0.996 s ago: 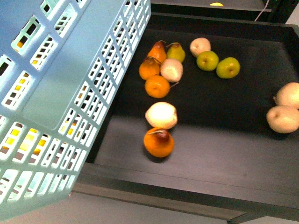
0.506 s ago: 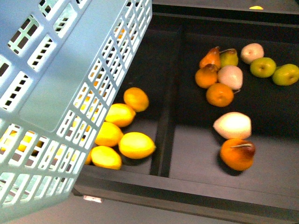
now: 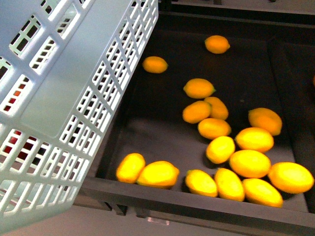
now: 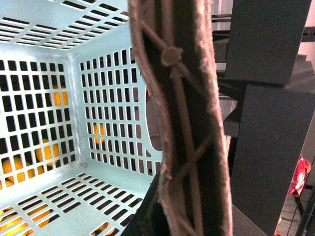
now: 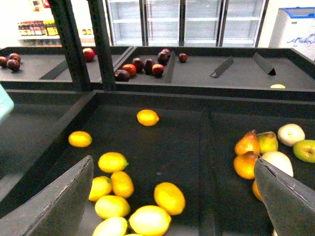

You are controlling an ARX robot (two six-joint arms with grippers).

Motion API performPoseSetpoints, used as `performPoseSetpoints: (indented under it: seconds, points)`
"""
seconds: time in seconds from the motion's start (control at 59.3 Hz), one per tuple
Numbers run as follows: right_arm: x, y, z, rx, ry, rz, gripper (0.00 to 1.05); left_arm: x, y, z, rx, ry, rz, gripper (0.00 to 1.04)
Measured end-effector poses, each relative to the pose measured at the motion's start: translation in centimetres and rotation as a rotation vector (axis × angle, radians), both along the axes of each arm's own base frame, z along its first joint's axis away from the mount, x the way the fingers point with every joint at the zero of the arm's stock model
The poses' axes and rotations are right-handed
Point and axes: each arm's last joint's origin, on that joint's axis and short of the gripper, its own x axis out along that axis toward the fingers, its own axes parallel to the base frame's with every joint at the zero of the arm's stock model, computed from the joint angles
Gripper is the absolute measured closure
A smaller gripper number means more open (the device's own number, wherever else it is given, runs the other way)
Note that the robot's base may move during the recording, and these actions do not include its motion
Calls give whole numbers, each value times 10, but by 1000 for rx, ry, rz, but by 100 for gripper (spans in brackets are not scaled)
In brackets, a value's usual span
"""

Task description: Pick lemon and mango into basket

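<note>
The pale aqua basket (image 3: 64,98) hangs tilted at the left of the front view. Its brown handle (image 4: 187,123) fills the left wrist view, and my left gripper (image 4: 167,216) is shut on it, fingers mostly hidden. Yellow fruit shows through the basket's slotted wall (image 4: 49,88). Several lemons (image 3: 248,162) lie loose in a black tray compartment (image 3: 162,132) beside the basket. My right gripper (image 5: 170,206) hangs open above them, holding nothing. The mango is out of view.
A low divider (image 5: 204,162) separates the lemons from pears and apples (image 5: 256,152). The tray's raised front edge (image 3: 197,204) runs below the lemons. Dark red fruit (image 5: 142,66) sits on a farther shelf behind dark posts (image 5: 74,44).
The front view has swept left along the tray: the pears and apples slid out to the right, and the lemon compartment fills the view. The basket keeps its place in the frame.
</note>
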Motion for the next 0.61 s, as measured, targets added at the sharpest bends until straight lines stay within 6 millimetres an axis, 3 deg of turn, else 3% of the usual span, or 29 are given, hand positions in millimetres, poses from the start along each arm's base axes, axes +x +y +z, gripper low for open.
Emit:
performPoseSetpoints:
  seconds: [0.608]
  points:
    - [0,0,0,0,1,-3,9,0,0,0,2,-1,3,100]
